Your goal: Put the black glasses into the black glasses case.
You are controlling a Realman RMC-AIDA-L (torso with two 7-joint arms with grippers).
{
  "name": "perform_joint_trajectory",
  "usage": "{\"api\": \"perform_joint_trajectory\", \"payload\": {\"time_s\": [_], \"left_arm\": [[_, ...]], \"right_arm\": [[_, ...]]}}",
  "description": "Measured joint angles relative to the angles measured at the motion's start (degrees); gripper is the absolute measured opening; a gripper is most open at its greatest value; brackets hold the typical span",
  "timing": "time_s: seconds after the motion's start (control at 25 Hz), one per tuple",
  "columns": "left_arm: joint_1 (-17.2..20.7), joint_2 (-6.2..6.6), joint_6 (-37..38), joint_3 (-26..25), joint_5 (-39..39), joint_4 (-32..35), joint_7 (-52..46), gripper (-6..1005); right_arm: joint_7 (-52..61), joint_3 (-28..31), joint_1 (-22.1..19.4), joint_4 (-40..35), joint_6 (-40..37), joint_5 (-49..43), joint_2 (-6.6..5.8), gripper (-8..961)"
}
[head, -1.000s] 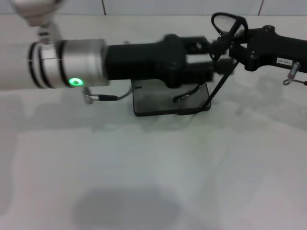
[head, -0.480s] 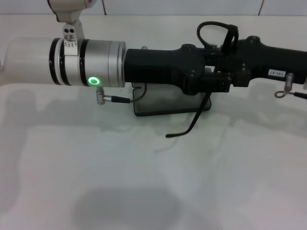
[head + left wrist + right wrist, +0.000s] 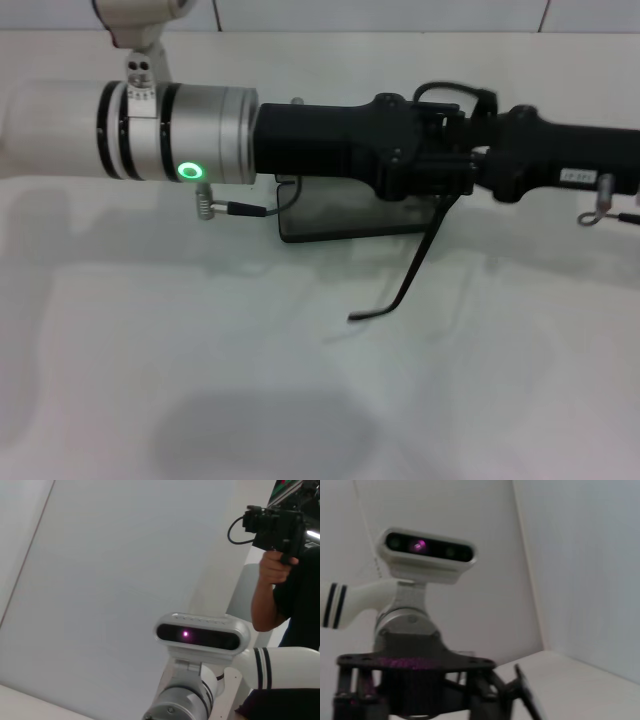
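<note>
White table, tiled wall

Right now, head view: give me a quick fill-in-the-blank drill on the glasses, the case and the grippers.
1. The black glasses are held up between the left gripper and the ____ gripper.
2. One temple arm hangs down over the ____ table.
3. The black glasses case lies ____ the two grippers, on the table.

Missing words: right; white; under

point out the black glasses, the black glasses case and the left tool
black glasses [image 3: 415, 275], head view, hanging temple arm
black glasses case [image 3: 330, 222], head view, open tray
left tool [image 3: 440, 172], head view, tip by the glasses
</note>
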Motion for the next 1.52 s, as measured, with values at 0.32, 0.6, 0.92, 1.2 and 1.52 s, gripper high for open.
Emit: {"api": "perform_joint_trajectory", "payload": {"time_s": [0.32, 0.6, 0.92, 1.2, 1.52], "left_arm": [[4.6, 1.69, -0.4, -0.6, -0.2, 2.9, 0.5, 533], [6.5, 2.26, -5.3, -0.3, 3.4, 3.3, 1.7, 533], [3.1, -1.35, -3.9, 2.0, 8.8, 3.4, 2.0, 532], [3.1, -1.05, -2.5, 3.0, 4.6, 4.2, 2.3, 532], [4.1, -0.74, -2.6, 3.1, 4.2, 5.6, 2.0, 532]], "right_arm": [[0.6, 8.9, -1.4, 0.1, -7.7, 0.2, -2.14, 117], [1.4, 15.7, -1.4, 0.0, -19.0, 5.3, -2.61, 117], [0.7, 12.8, 1.2, -0.2, -10.3, 7.3, 0.34, 118], [1.0, -0.6, 2.7, 0.7, 0.7, 6.6, 0.2, 119], [2.0, -1.3, 3.7, 0.6, 1.0, -0.5, 0.1, 120]]}}
